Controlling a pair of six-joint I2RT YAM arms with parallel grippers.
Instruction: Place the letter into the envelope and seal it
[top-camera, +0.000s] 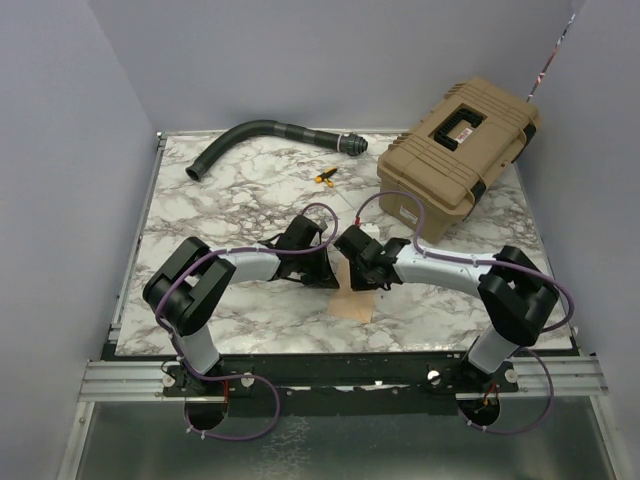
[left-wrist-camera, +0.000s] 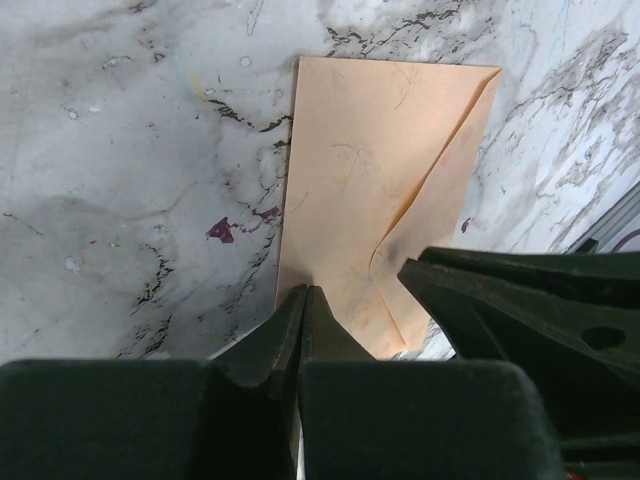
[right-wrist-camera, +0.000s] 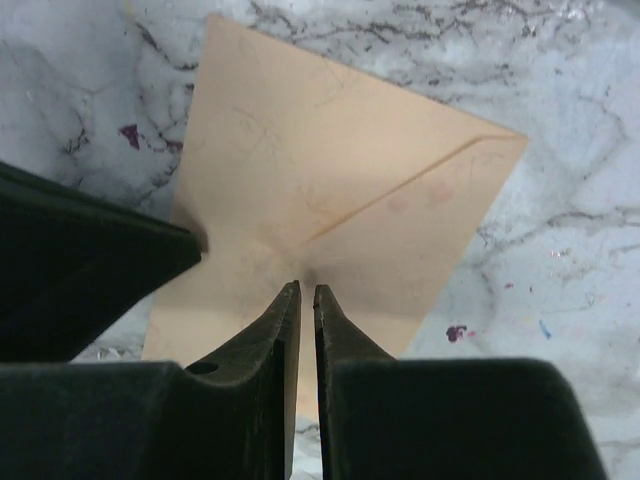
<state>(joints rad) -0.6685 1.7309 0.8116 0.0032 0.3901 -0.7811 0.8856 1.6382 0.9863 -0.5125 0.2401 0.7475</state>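
Note:
The peach-tan envelope (top-camera: 353, 306) lies flat on the marble table between my two arms, its triangular flap folded down over it. It shows larger in the left wrist view (left-wrist-camera: 370, 150) and the right wrist view (right-wrist-camera: 330, 150). My left gripper (left-wrist-camera: 305, 290) is shut, its tips down at the envelope's left edge. My right gripper (right-wrist-camera: 307, 288) is shut but for a thin slit, its tips on the flap near its point. The two grippers stand close together over the envelope (top-camera: 338, 268). The cream-yellow letter is not in view.
A tan hard case (top-camera: 455, 155) stands at the back right. A black curved hose (top-camera: 260, 140) lies at the back left. A small yellow object (top-camera: 325, 178) lies behind the grippers. The table's near edge (top-camera: 340, 355) is just below the envelope.

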